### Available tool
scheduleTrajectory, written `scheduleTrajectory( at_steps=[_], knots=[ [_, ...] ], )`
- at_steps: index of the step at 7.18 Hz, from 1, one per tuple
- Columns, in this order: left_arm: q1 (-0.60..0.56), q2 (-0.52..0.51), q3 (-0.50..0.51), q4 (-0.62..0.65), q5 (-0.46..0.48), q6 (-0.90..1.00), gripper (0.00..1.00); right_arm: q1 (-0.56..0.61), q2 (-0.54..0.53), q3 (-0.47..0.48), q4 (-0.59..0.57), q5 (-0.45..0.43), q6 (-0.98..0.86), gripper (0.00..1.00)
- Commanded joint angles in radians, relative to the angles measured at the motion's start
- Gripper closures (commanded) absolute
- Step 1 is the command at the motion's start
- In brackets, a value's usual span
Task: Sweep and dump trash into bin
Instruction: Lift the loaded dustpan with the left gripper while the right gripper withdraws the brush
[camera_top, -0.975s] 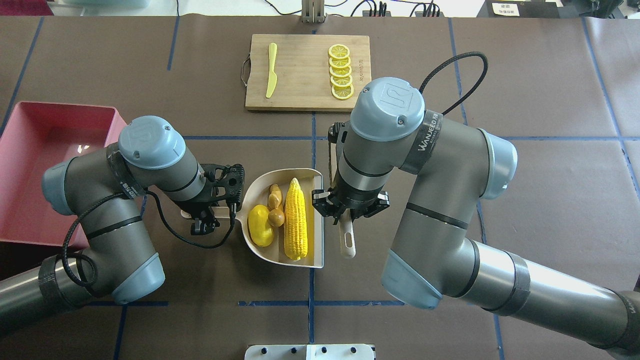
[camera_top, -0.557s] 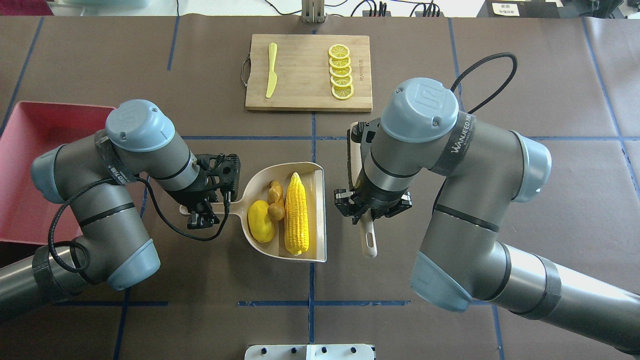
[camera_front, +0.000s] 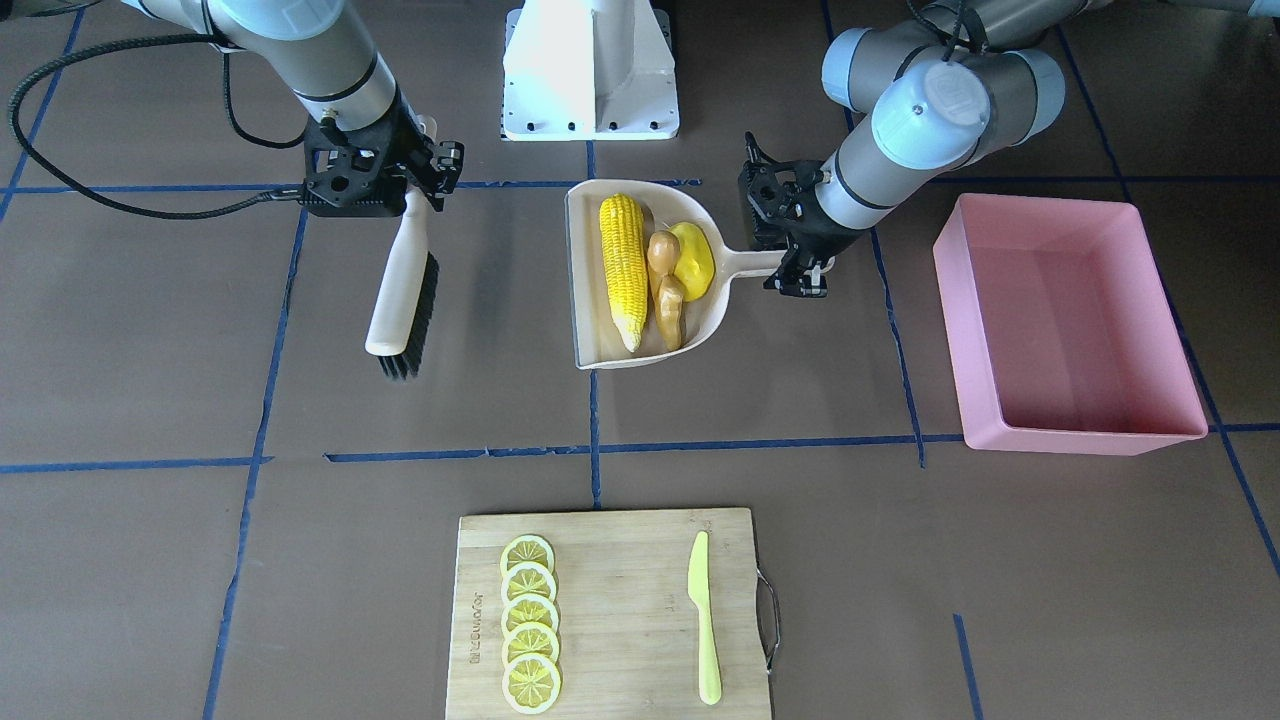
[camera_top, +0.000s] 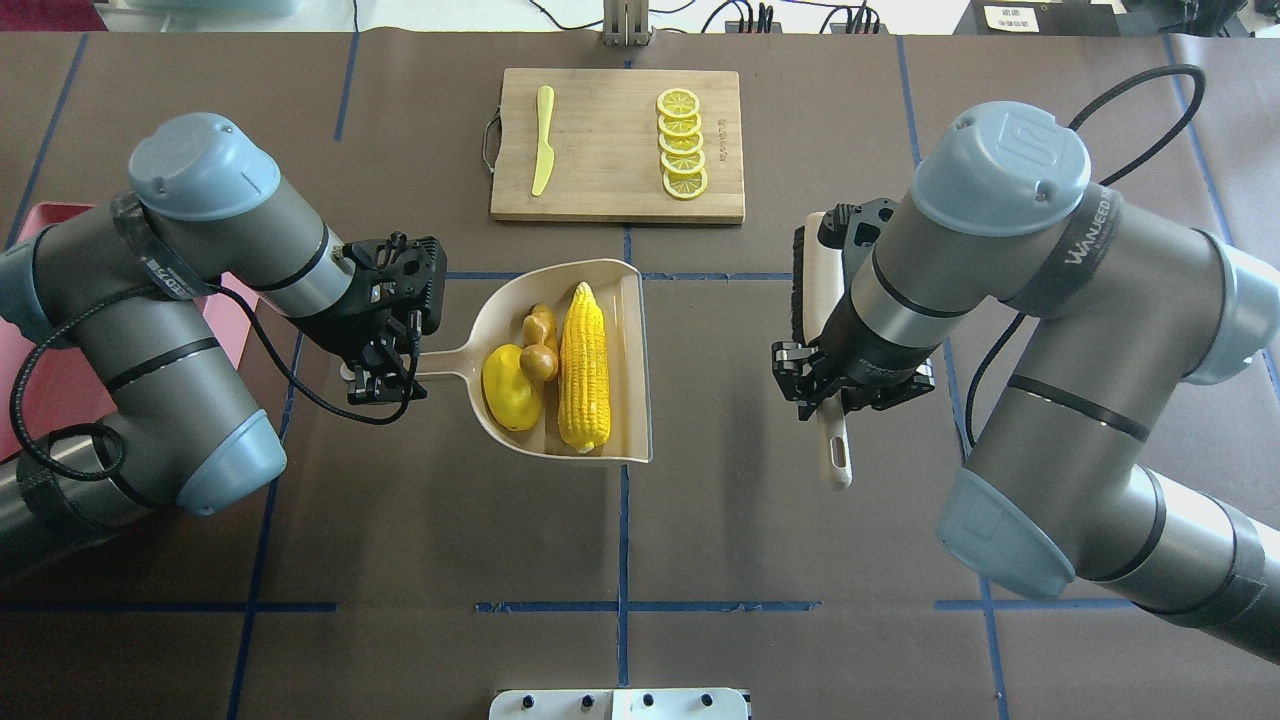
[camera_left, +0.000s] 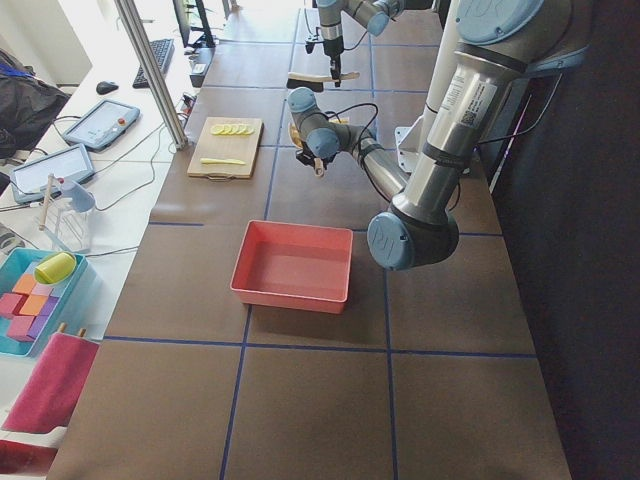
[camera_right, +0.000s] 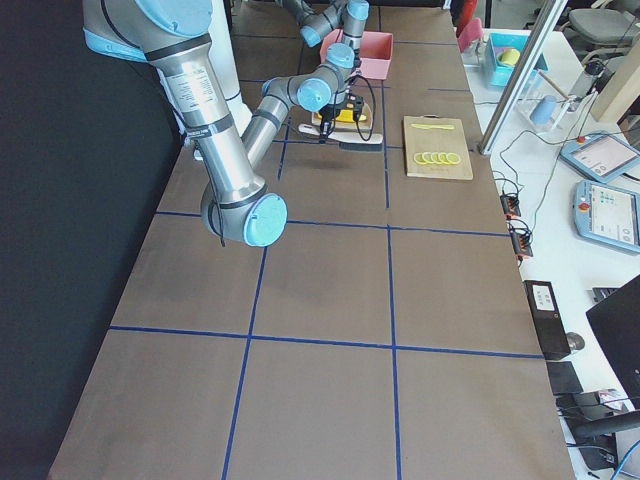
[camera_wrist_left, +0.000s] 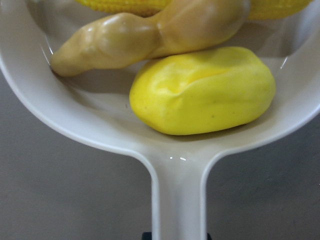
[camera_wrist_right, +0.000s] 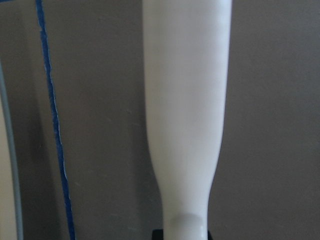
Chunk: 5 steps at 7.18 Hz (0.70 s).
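Bare table (camera_front: 860, 400) separates dustpan (camera_front: 588, 300) from bin (camera_front: 1085, 442) (tall-walled).

grey tubular arms, pale blue joint caps, black cables, black end effectors, white base.

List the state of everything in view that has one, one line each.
Dustpan, held by its handle, loaded.
Corn, lying in the dustpan.
Potato, in the dustpan near the handle.
Ginger, in the dustpan between corn and potato.
Bin, upright, empty.
Brush, held by its handle.
Left end effector, shut on the dustpan handle.
Right end effector, shut on the brush handle.
Lemon slices, overlapping on the board.
Knife, flat on the board.
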<state>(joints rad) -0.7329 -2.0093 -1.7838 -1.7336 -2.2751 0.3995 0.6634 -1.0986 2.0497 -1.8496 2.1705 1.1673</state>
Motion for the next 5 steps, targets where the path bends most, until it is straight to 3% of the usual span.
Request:
scheduleTrajectory(
  at_steps=[1,3,5],
  knots=[
    [-0.055,0.036,-0.064,0.014,-0.008,-0.002,1.0,0.036,-0.017,0.015,-0.034,0.0,-0.018,1.0],
    [-0.086,0.047,-0.242,0.269,-0.008,0.013,1.0,0.048,-0.023,0.013,-0.042,0.0,-0.041,1.0],
    [-0.098,0.09,-0.336,0.347,-0.008,0.028,1.0,0.067,-0.033,0.013,-0.056,-0.001,-0.067,1.0]
  ],
)
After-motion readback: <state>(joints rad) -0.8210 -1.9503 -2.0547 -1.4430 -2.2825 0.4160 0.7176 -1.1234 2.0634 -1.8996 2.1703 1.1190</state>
